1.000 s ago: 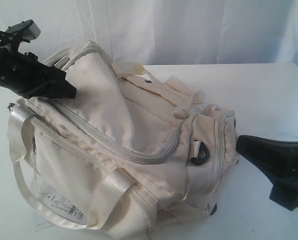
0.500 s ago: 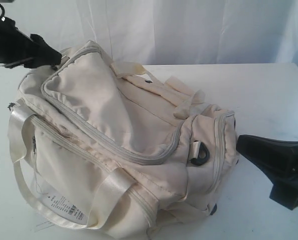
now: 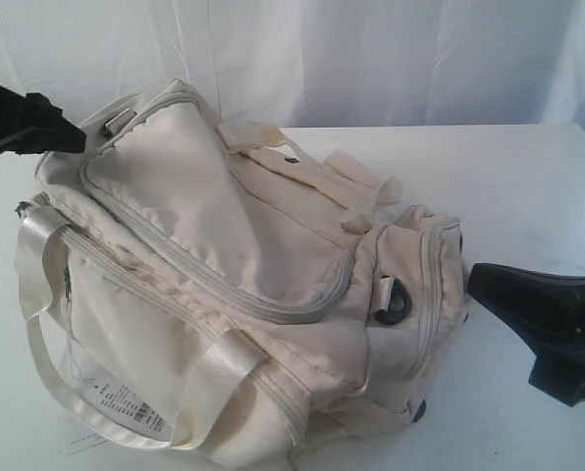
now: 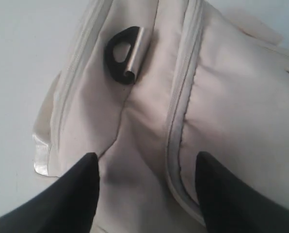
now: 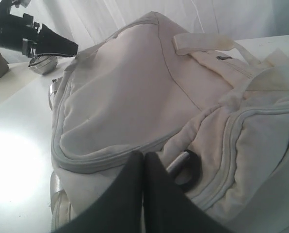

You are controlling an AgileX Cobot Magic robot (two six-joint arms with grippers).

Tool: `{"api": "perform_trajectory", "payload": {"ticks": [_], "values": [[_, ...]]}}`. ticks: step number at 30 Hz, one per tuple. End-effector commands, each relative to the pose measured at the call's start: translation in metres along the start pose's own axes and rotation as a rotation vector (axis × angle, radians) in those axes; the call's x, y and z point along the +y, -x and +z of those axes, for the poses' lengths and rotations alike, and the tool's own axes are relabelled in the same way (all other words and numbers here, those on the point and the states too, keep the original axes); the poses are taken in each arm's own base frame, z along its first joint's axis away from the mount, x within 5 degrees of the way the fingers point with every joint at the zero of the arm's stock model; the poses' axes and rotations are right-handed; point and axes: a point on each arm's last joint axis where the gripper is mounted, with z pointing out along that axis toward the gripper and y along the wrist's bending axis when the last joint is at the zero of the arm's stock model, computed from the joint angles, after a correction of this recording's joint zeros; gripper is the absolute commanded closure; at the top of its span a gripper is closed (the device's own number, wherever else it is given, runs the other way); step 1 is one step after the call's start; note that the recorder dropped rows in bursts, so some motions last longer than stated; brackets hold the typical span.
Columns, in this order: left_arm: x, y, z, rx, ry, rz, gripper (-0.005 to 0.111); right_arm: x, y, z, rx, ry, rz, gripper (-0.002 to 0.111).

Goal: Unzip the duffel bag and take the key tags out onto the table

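Duffel bag is beside the closed right gripper; left gripper is held wide over its zipper.

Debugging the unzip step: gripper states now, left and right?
Left gripper: open, empty, at the bag's end.
Right gripper: shut, holding nothing, tips by the bag.

The left hand has two matte black fingers, broad at the base, narrowing to blunt wedge tips. The right hand is the same smooth black plastic, faintly glossy, with no markings visible.
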Motion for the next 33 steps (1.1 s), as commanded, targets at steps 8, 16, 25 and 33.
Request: {"api": "perform_trajectory", "payload": {"ticks": [8,16,25,33], "values": [[0.018,-0.003,0.016,-0.003,0.037,-0.031,0.045,-0.017,0.001,0.003,0.005,-0.159,0.077,0.098],[0.023,0.002,0.011,-0.054,0.117,0.005,0.045,-0.039,-0.005,0.012,0.050,-0.288,0.190,0.030],[0.034,-0.012,0.040,0.019,0.071,-0.041,0.045,-0.059,-0.017,0.046,0.150,-0.216,0.454,0.033],[0.036,-0.020,0.051,0.061,0.040,-0.060,0.074,-0.073,-0.026,0.085,0.252,-0.088,0.520,0.043]]}}
